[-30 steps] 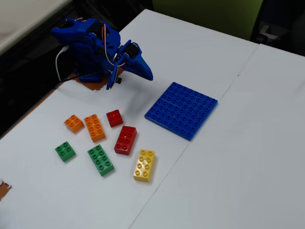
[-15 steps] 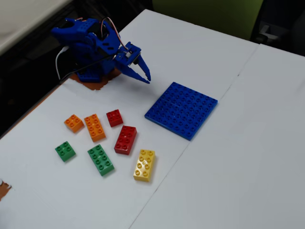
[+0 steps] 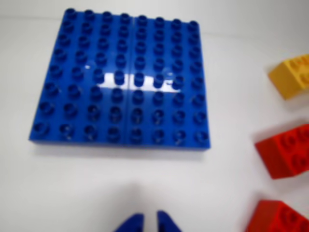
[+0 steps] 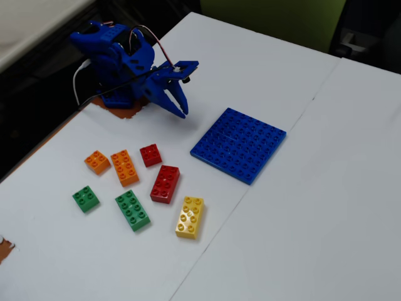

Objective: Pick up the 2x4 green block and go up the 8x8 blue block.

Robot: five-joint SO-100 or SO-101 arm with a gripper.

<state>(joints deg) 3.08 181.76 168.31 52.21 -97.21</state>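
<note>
Fixed view, left to right. Small square green brick (image 4: 86, 199) with four studs, farthest left on the white tabletop (image 4: 313, 207). Above it a small orange brick (image 4: 98, 162), and just beside that a longer orange brick (image 4: 124, 167). The 2x4 green block (image 4: 132, 210) lies flat, studs up, two rows of four, long axis slanted toward lower right; it sits between the small green brick and the yellow brick (image 4: 190, 217), touching neither. Nothing holds it. Small red brick (image 4: 150, 155) and longer red brick (image 4: 165, 184) lie above and right of it. The yellow brick matches the green block in size.

The arm (image 4: 116, 59) stands at the upper left, on an orange-brown base patch. Gripper (image 4: 182, 111) hangs in the air with its tips pointing down and right, above bare tabletop between the red bricks and the plate. Jaws nearly together, a narrow slit between the tips, nothing in them.

The 8x8 blue block (image 4: 239, 144) lies flat right of the brick cluster, well apart from the green block, near the seam in the tabletop. No brick rests on it.

Wrist view: the plate (image 3: 120, 79) fills the upper left, studs bare, a faint line down its middle. The jaw tips (image 3: 150, 225) show at the bottom edge. At the right edge, partly cut off and blurred: yellow brick (image 3: 292, 75) and two red ones (image 3: 285, 150) (image 3: 277, 217), probably those of the cluster.
</note>
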